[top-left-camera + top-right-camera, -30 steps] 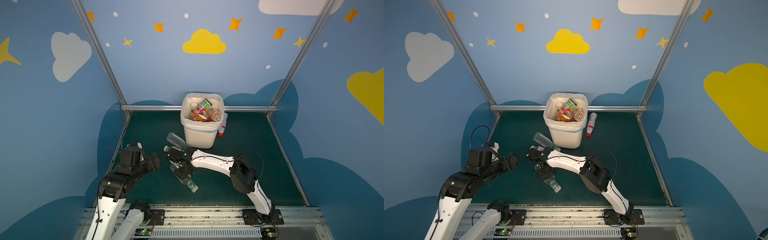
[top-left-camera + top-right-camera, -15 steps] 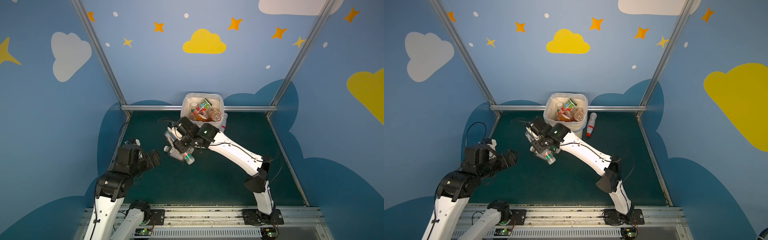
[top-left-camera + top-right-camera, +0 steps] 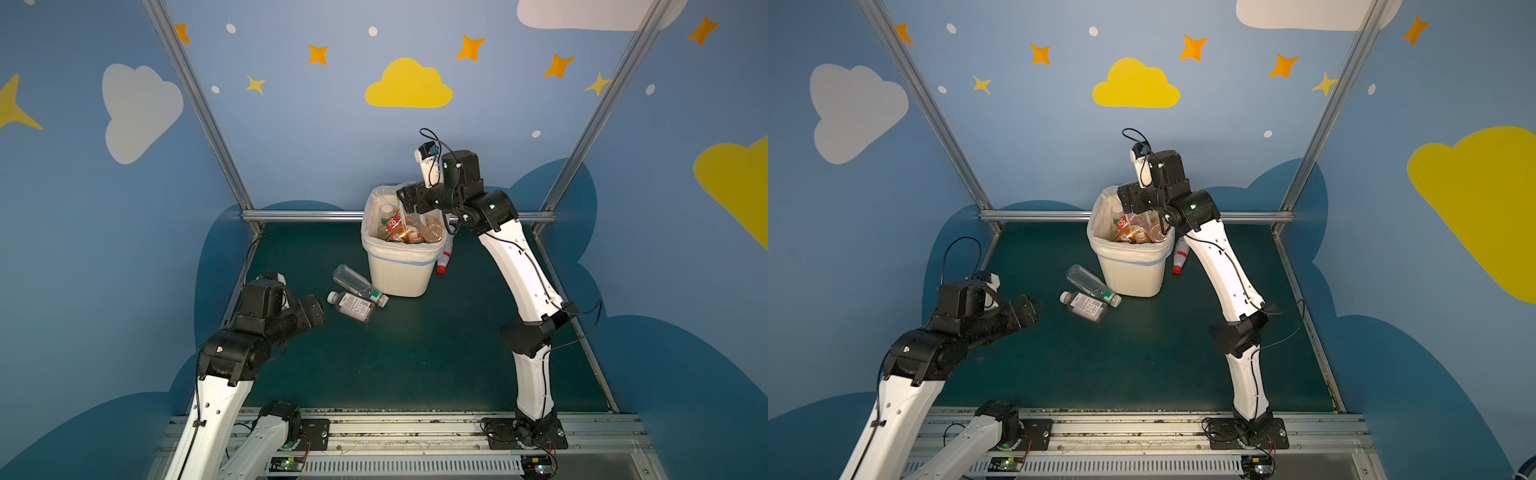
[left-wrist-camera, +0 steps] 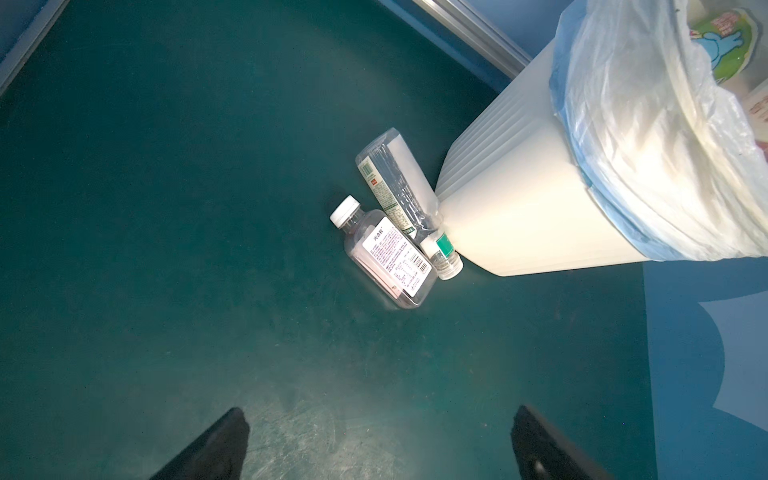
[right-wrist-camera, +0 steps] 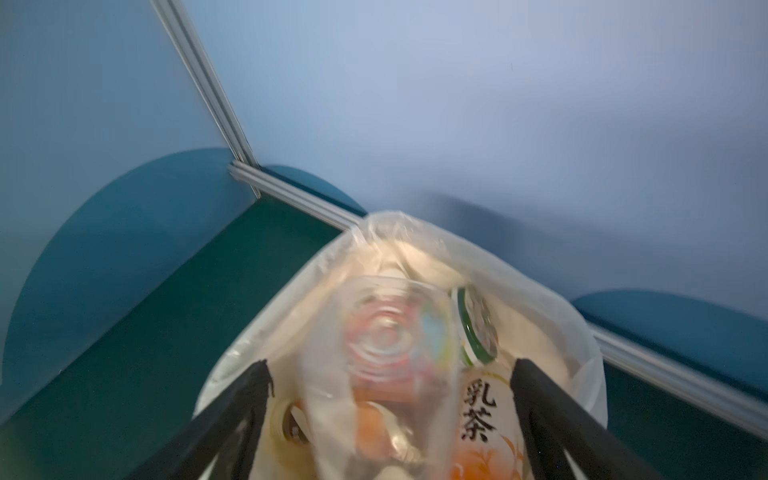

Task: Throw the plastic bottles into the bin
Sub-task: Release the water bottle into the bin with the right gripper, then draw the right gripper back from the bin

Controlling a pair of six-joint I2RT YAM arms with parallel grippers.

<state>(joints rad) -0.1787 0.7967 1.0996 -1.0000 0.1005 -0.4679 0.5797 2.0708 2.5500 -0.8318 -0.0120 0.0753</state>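
R gripper (image 5: 390, 365) is above the bin (image 3: 398, 276) with fingers spread wide. A blurred clear bottle (image 5: 395, 332) shows btwn them w/ a gap each side, over the heap of bottles (image 3: 409, 232) already inside. L gripper (image 4: 379, 440) is low over the green floor (image 3: 415, 353), fingers wide, nothing btwn them, well apart from bin. On floor: green-cap bottle (image 3: 358, 282) lies against bin's base, white-cap bottle (image 3: 353, 306) touching it, red-cap bottle (image 3: 443, 261) just beside bin's other side.
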